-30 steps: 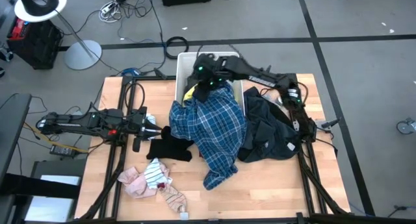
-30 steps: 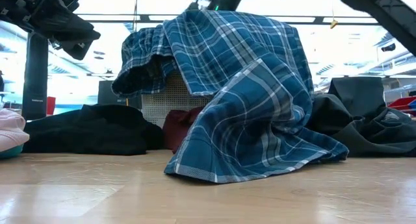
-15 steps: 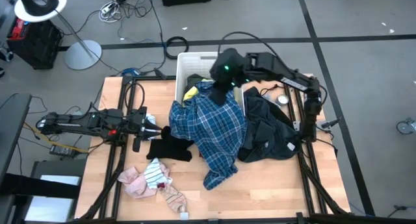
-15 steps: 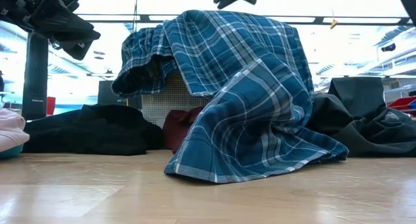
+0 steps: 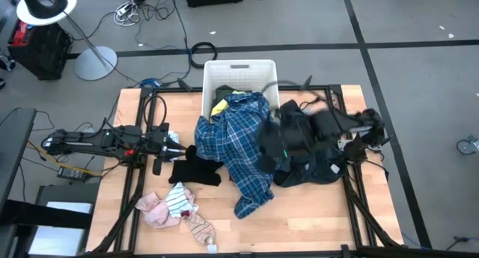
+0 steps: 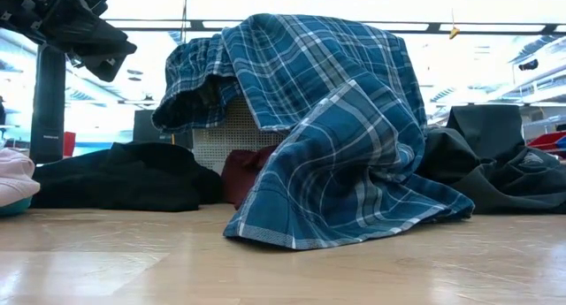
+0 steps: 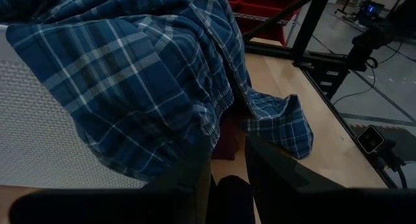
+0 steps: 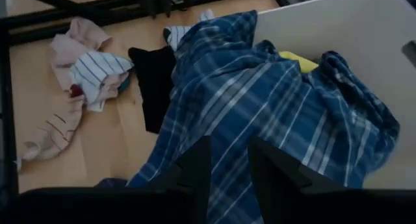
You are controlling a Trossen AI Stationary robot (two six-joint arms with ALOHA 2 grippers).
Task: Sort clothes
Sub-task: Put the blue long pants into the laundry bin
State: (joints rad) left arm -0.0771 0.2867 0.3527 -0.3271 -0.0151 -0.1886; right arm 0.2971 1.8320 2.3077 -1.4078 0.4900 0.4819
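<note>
Plaid shirt [image 5: 239, 149]: soft blue checked cloth, crumpled, draped over the front wall of the basket and spilling onto the wooden table [image 5: 299, 213] in loose folds; a hemmed corner lies flat on the boards.
Basket [image 5: 241, 66]: white plastic, rectangular, with perforated walls, at the table's far edge; a yellow piece [image 5: 218, 107] shows inside beside the shirt.
Black garment [image 5: 196, 168]: limp and flat, touching the shirt's left side.
Dark heap [image 5: 314, 161]: rumpled dark green and black cloth, just right of the shirt.
Small pieces [image 5: 174, 206]: pink, pale and striped soft items bunched near the front left of the table, apart from the shirt.
Left claw [image 7: 227, 165]: arm stretched well above the table's left side, pointing at the shirt and basket wall; fingers parted by a narrow gap, holding nothing.
Right claw [image 8: 227, 160]: arm blurred above the dark heap, right of the shirt, camera looking down on the shirt; fingers slightly parted, empty.
</note>
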